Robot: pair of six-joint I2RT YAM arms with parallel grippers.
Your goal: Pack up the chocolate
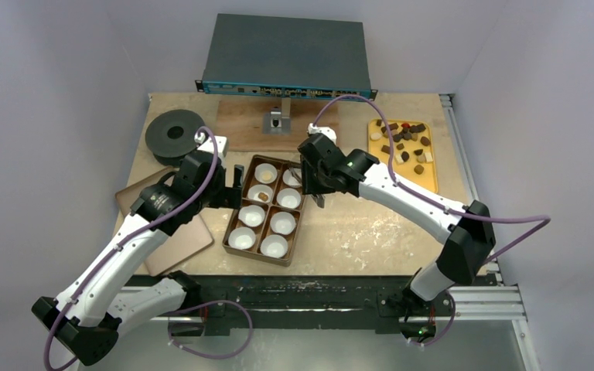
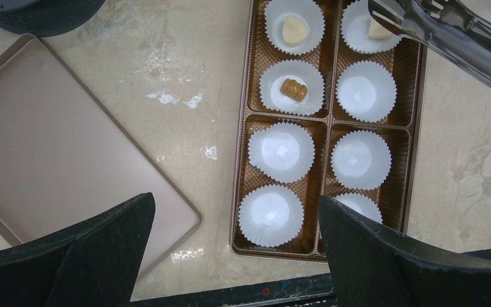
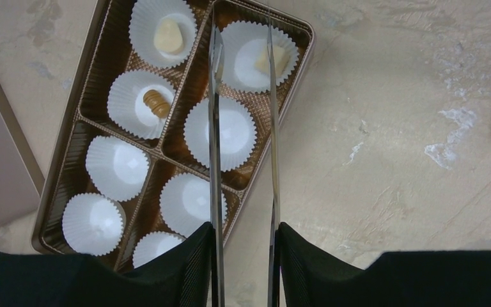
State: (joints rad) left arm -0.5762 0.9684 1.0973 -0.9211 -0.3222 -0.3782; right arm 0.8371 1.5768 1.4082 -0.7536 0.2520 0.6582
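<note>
I log three of eight cups (image 2: 280, 152) filled, five bare; more chocolate (image 1: 404, 137) at far right corner; right gripper (image 3: 243, 236) clamps tongs (image 3: 215, 128); left gripper (image 2: 236, 211) spread, empty.

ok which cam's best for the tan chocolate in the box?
Left wrist: the tan chocolate sits sharp and unobstructed in its paper cup, ridges visible. Right wrist shows it nearly as well, left of the tongs. Top external has only a tiny brown speck.

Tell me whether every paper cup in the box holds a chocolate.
No: three cups hold a chocolate, the other five in the box are empty.
</note>
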